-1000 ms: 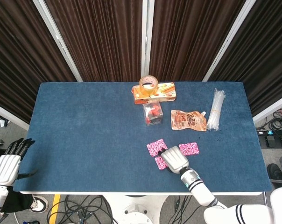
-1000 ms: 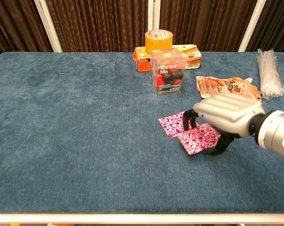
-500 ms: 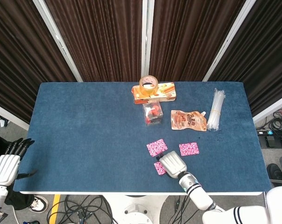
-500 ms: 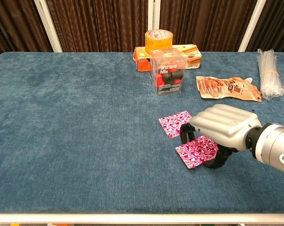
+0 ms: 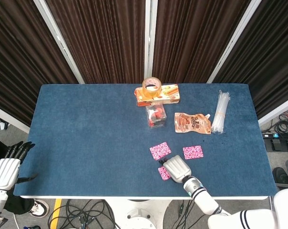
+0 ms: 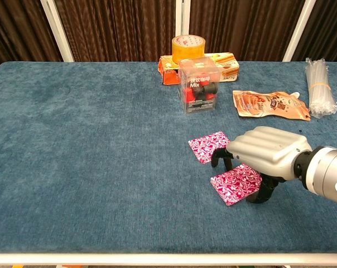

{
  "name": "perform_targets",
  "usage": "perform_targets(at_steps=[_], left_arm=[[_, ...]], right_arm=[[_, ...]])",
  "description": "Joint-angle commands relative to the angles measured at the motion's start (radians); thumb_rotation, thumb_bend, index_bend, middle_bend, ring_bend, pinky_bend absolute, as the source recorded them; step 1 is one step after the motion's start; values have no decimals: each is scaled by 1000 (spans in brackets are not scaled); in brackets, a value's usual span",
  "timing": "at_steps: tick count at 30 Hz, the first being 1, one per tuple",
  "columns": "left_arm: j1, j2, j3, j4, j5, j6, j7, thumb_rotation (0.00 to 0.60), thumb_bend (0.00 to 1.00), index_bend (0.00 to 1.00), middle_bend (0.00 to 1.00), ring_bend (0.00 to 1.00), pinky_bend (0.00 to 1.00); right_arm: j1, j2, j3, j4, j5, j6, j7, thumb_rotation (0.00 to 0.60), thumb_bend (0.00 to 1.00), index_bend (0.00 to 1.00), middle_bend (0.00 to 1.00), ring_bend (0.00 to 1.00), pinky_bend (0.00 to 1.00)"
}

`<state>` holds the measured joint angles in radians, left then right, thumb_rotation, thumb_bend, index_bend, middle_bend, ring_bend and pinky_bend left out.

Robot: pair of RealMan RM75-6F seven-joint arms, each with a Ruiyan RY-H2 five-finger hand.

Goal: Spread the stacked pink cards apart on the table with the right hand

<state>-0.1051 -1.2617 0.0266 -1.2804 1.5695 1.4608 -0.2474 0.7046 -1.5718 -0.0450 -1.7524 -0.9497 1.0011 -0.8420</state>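
Three pink patterned cards lie apart near the table's front. One card (image 5: 160,150) (image 6: 208,147) sits left, another card (image 5: 192,152) right, hidden behind the hand in the chest view. The third card (image 5: 164,172) (image 6: 235,185) lies nearest the front edge, partly under my right hand (image 5: 177,168) (image 6: 269,153). The hand arches over this card with its fingertips (image 6: 216,160) down at the far edge and its thumb (image 6: 266,192) down beside the right corner. It does not lift the card. My left hand (image 5: 8,167) hangs beyond the table's front left corner, fingers straight.
At the back middle stand an orange tape roll (image 5: 151,85) on an orange box (image 5: 158,94) and a clear case (image 5: 155,116). An orange pouch (image 5: 192,123) and a bundle of clear straws (image 5: 221,110) lie to the right. The front edge (image 6: 168,257) is close to the hand.
My right hand dragged the near card toward the front edge, off the left card it had overlapped. In the last half second it barely moved. The left hand stayed still.
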Motion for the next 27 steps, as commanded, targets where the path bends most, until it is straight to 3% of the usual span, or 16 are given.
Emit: perform_targets(at_steps=[1, 13, 17, 19, 23, 25, 27], left_arm=[[0, 0, 0, -1, 1, 1, 1, 600, 0, 134, 99, 0, 97], [-3, 2, -1, -13, 2, -3, 13, 600, 0, 134, 99, 0, 97], [-5, 6, -2, -20, 5, 0, 18, 600, 0, 134, 99, 0, 97], [-5, 8, -2, -21, 4, 1, 19, 600, 0, 134, 99, 0, 97], [-3, 17, -3, -28, 3, 4, 17, 600, 0, 134, 99, 0, 97], [-3, 20, -3, -30, 3, 4, 16, 600, 0, 134, 99, 0, 97], [-3, 22, -2, -32, 4, 4, 15, 600, 0, 134, 99, 0, 97]], right_arm=[[0, 12, 0, -12, -8, 9, 7, 600, 101, 210, 244, 709, 748], [-63, 170, -1, -104, -135, 147, 88, 600, 93, 206, 248, 703, 748], [-132, 214, -20, -41, -242, 229, 206, 600, 89, 206, 246, 550, 711], [-162, 235, -37, -12, -289, 238, 307, 600, 99, 206, 240, 426, 618], [-232, 286, -76, 56, -360, 272, 460, 600, 109, 140, 147, 108, 228], [-266, 288, -83, 90, -371, 305, 476, 600, 108, 53, 61, 19, 89], [-303, 272, -79, 140, -384, 341, 519, 600, 105, 6, 9, 0, 18]])
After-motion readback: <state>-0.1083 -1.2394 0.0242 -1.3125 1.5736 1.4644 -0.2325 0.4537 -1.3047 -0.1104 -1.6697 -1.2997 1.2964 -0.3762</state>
